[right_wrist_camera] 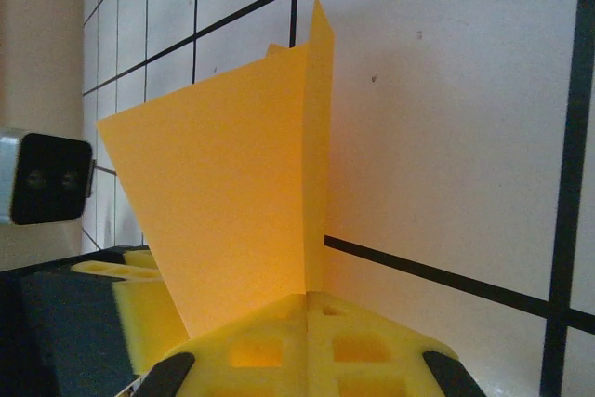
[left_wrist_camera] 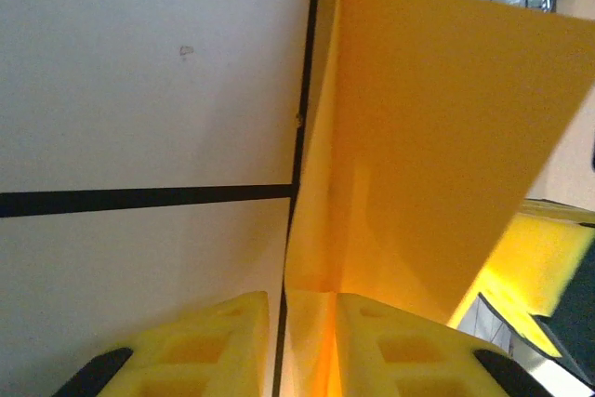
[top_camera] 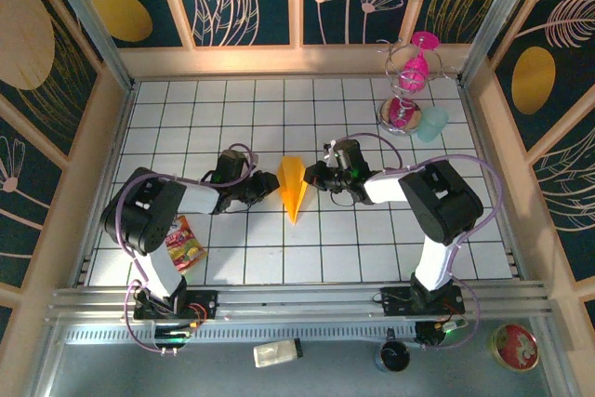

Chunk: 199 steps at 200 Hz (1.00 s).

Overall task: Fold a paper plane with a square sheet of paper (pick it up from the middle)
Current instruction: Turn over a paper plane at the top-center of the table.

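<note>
Top external view gives you the plane (top_camera: 295,188) at mid-table (top_camera: 372,248), its tip toward the near edge, between your two grippers. Your right gripper (top_camera: 311,175) has its pads (right_wrist_camera: 372,346) pressed together on the plane's folded edge, and the paper rises from the seam between them. Your left gripper (top_camera: 268,188) has its pads (left_wrist_camera: 214,346) on either side of the fold. One pad touches the paper and the other looks a sliver off, so you cannot tell whether it grips.
</note>
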Available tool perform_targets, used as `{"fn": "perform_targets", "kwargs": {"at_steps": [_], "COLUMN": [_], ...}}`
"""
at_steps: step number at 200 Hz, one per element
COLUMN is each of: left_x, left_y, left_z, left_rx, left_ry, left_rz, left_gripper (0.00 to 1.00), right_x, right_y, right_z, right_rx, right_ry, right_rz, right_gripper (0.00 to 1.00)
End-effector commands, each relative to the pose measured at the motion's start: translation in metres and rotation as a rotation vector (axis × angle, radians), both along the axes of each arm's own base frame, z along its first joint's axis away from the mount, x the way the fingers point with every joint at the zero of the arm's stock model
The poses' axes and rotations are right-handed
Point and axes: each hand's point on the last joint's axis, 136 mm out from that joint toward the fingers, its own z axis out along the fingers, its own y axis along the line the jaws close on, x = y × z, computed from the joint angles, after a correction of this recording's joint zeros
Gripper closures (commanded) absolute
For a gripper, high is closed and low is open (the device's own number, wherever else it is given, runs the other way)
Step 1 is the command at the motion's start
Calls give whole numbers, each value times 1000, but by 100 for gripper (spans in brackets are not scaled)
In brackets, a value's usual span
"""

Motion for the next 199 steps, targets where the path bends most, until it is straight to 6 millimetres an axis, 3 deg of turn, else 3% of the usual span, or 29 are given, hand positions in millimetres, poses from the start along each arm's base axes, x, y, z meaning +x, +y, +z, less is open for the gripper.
{"fn": "perform_targets", "kwargs": {"at_steps": [1, 29, 48, 52, 62, 94, 199], "left_x": [8, 13, 15, 17, 18, 16, -5], "left_y": [-11, -6, 5, 6, 12, 25, 39], "left_z": [12, 15, 18, 29, 34, 40, 0], "left_rx": [-35, 7, 57, 55, 73, 112, 169], "left_ry": [-47, -70, -92, -119, -134, -152, -38], "left_rz": [-37, -13, 27, 36, 62, 117, 136], "left_gripper": [81, 95, 98, 98, 99, 99, 94], "right_x": [1, 3, 5, 5, 6, 5, 0], "right_y": [-2, -5, -9, -9, -9, -9, -13], "right_z": [0, 8, 16, 17, 21, 17, -15], "right_rx": [5, 1, -12, -14, -13, -12, -30], "right_ry": [-14, -33, -58, -60, -69, -60, 13], "right_rz": [10, -1, -14, -14, -16, -16, -33], "right_gripper": [100, 100, 100, 100, 100, 100, 100]}}
